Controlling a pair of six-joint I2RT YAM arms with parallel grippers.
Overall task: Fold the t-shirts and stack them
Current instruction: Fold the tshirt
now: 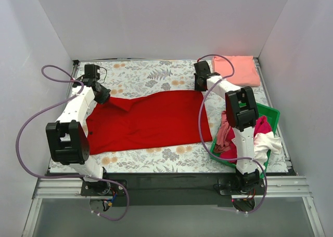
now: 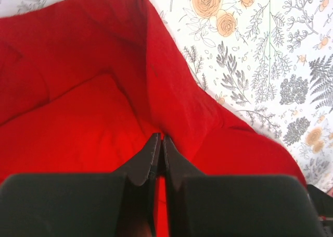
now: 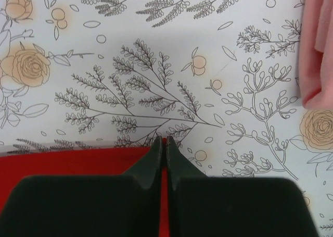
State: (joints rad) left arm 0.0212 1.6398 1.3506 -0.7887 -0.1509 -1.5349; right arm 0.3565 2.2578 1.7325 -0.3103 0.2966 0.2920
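A bright red t-shirt (image 1: 148, 120) lies spread across the middle of the floral table cover. My left gripper (image 1: 102, 95) is shut on its far left corner; in the left wrist view the red cloth (image 2: 93, 91) bunches up around the closed fingertips (image 2: 160, 139). My right gripper (image 1: 200, 84) is shut on the shirt's far right corner; the right wrist view shows the red edge (image 3: 67, 159) pinched between the fingertips (image 3: 162, 139). A folded salmon-pink shirt (image 1: 237, 70) lies at the far right corner and shows in the right wrist view (image 3: 317, 44). Magenta, dusty pink and white shirts (image 1: 260, 135) are heaped in the green bin.
The green plastic bin (image 1: 270, 112) stands at the right, close to the right arm's base. The floral table cover (image 1: 151, 73) is bare behind the red shirt. White walls enclose the table on three sides.
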